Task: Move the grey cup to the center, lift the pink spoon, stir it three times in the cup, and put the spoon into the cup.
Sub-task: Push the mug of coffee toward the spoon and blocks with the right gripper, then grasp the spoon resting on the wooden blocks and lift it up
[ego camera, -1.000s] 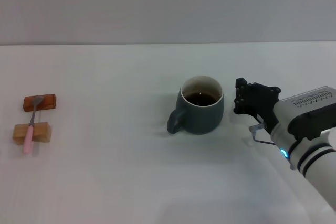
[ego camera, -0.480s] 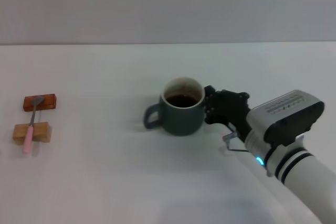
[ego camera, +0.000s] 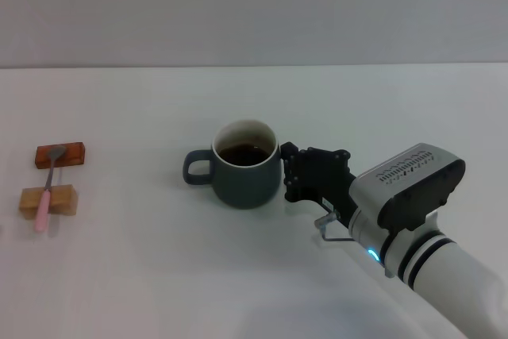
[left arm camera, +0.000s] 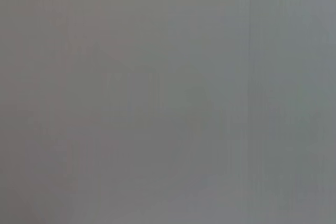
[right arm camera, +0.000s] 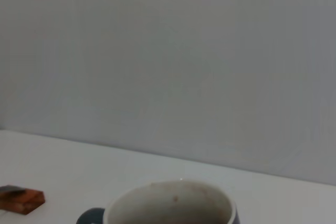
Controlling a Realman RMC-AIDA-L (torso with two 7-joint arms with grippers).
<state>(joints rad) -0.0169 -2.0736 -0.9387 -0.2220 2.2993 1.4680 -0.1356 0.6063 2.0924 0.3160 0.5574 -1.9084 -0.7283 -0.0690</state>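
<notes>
The grey cup (ego camera: 244, 179), dark blue-grey with brown liquid, stands near the middle of the white table (ego camera: 159, 275), its handle pointing left. My right gripper (ego camera: 292, 172) is pressed against the cup's right side, beside it and not around it. The cup's cream rim fills the low edge of the right wrist view (right arm camera: 169, 203). The pink spoon (ego camera: 44, 194) lies far left, resting across two wooden blocks with its bowl on the far one. My left gripper is out of view; the left wrist view shows only blank grey.
A reddish-brown block (ego camera: 60, 154) and a light tan block (ego camera: 49, 201) hold the spoon at the table's left edge. The reddish block also shows in the right wrist view (right arm camera: 20, 199). A grey wall stands behind the table.
My right gripper has moved left against the cup and slid it from right of center toward the middle. The cup's handle has turned to point left. The spoon has not moved.
</notes>
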